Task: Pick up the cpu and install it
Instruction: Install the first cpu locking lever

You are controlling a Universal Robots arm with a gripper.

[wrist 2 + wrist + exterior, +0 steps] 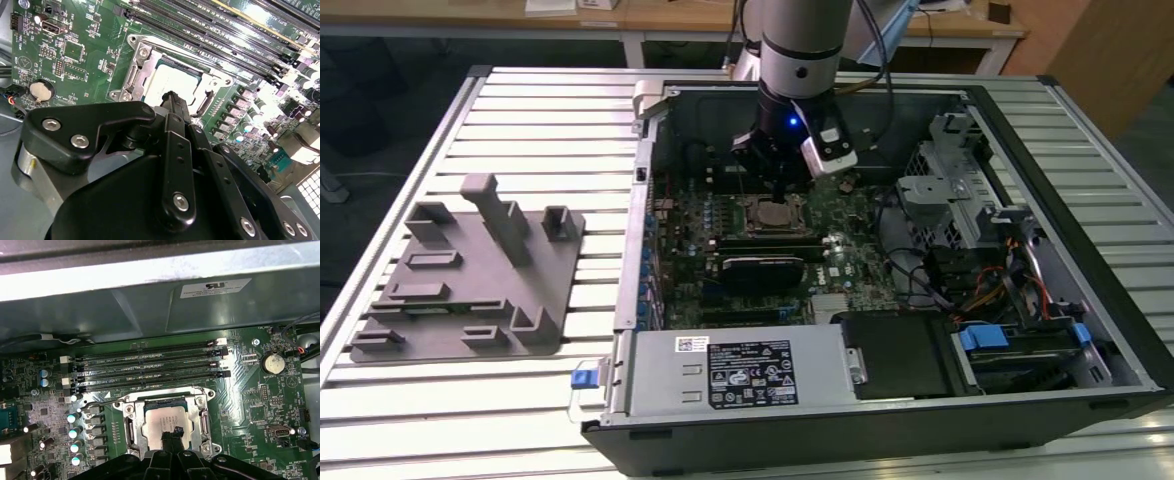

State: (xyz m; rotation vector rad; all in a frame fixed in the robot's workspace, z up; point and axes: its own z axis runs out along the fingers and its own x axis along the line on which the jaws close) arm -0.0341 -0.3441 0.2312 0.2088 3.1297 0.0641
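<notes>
My gripper (pixel 172 432), fingers pinched together, holds its tip over the cpu (pixel 162 421) seated in the motherboard socket (pixel 131 426).

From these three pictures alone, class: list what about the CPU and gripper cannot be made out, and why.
- The cpu's near edge: covered by the gripper in both wrist views.
- Whether the gripper touches the cpu: contact point hidden in both wrist views.
- The cpu in the exterior view: too small, the arm overlaps it.
</notes>
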